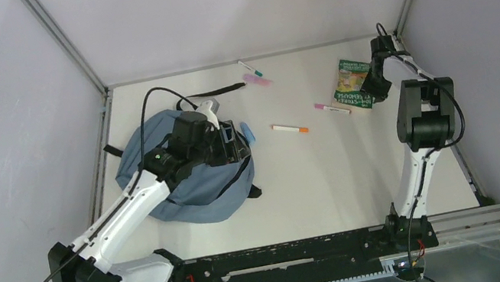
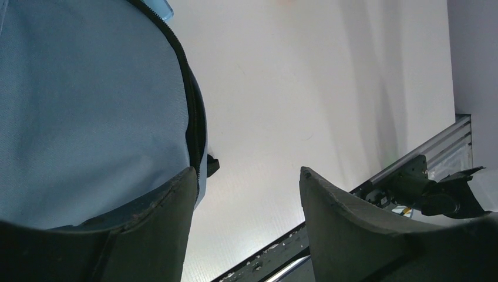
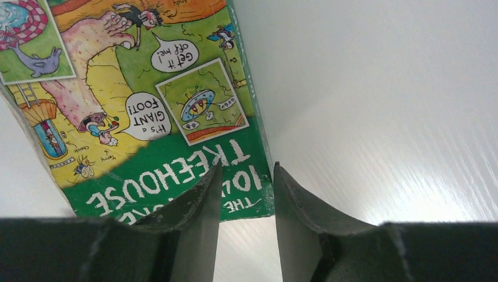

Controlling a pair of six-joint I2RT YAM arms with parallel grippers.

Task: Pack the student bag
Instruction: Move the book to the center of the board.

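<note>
Two claws: the left claw (image 2: 246, 176) hangs released at the rim of the bag (image 1: 186, 191), which lies at the left of the table (image 1: 330, 173). The right claw (image 3: 246, 170) straddles a corner of the book (image 3: 147, 88), grip unclear. Fetching the book seems in hand; lifting it likely needs a firm pinch first.

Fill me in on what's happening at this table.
Two robot arms are packing the student bag. The left gripper hovers open over the bag's zippered edge, holding nothing. The right gripper is at a green picture book on the far right of the table, its fingers straddling the book's edge; whether it grips yet is unclear. An orange-capped marker and a pink marker lie loose on the table, not yet packed.
</note>
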